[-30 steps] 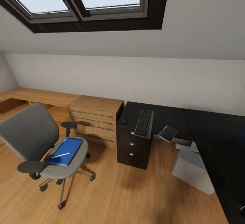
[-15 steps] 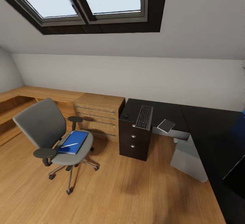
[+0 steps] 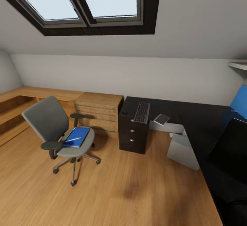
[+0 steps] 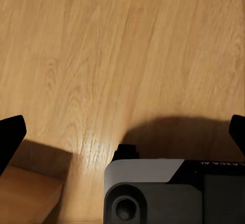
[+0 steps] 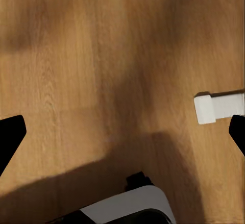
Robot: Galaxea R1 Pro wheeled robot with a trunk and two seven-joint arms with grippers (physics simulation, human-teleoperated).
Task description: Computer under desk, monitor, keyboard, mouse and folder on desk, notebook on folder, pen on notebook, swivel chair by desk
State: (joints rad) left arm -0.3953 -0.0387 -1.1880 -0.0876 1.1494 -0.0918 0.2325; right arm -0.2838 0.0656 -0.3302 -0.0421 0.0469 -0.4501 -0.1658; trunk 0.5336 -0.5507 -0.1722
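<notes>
Left gripper point(image 4: 122, 132) and right gripper point(image 5: 122, 132) fingers spread over bare wooden floor point(image 4: 102, 55); possibly a white block point(image 5: 218, 107) beside the right fingertip.

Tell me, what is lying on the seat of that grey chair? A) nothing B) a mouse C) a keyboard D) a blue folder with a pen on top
D: the blue folder lies flat on the chair seat, with a pen across it.

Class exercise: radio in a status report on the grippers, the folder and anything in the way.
Left gripper and right gripper open, empty, over floor. Folder on swivel chair, pen on top. Open floor between; desk to the right.
</notes>
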